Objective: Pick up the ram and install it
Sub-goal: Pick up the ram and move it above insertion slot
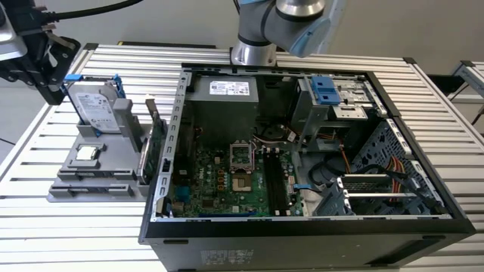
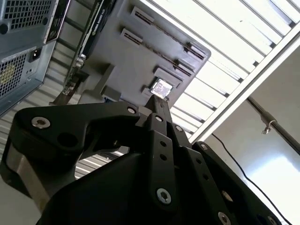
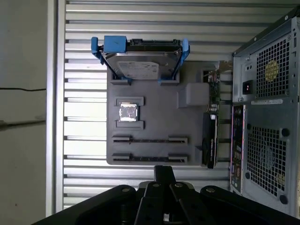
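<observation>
Hovering above the grey holder (image 3: 157, 117) on the tabletop (image 3: 79, 61), our pincer (image 3: 164, 171) is pressed together and empty. We judge the ram (image 3: 150, 139), edgewise in a holder slot, light, stiff, fragile: grip its flat faces mid-length.

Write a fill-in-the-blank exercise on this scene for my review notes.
1. The hard drive stands in a ____ bracket.
2. Between the hard drive and the ram, on the grey holder, lies the silver ____.
3. The gripper hangs outside the computer ____.
Missing words: blue; processor chip; case.
</observation>
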Available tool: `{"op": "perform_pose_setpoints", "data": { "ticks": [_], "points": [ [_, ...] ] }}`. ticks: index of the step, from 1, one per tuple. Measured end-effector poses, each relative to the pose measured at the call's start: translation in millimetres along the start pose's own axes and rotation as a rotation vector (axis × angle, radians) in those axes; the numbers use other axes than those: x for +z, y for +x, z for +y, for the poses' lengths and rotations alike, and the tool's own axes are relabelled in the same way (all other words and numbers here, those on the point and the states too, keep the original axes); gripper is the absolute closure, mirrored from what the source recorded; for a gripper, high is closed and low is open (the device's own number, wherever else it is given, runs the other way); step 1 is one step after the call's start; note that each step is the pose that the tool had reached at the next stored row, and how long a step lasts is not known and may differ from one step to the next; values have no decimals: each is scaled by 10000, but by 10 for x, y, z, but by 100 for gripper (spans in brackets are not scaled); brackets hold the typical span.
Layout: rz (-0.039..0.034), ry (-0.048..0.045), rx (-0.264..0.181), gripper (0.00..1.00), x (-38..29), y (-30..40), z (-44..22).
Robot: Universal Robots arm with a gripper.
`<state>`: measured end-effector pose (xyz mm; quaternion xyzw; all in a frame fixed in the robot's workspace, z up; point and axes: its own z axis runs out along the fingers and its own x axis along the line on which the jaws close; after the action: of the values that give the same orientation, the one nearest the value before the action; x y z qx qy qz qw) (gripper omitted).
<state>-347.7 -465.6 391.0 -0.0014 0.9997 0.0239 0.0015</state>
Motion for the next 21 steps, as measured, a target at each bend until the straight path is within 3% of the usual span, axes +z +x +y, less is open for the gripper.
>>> {"op": "perform_pose_setpoints", "data": {
  "ticks": [21],
  "points": [
    [0, 0, 0, 100, -7, -1, -166]
  ]
}}
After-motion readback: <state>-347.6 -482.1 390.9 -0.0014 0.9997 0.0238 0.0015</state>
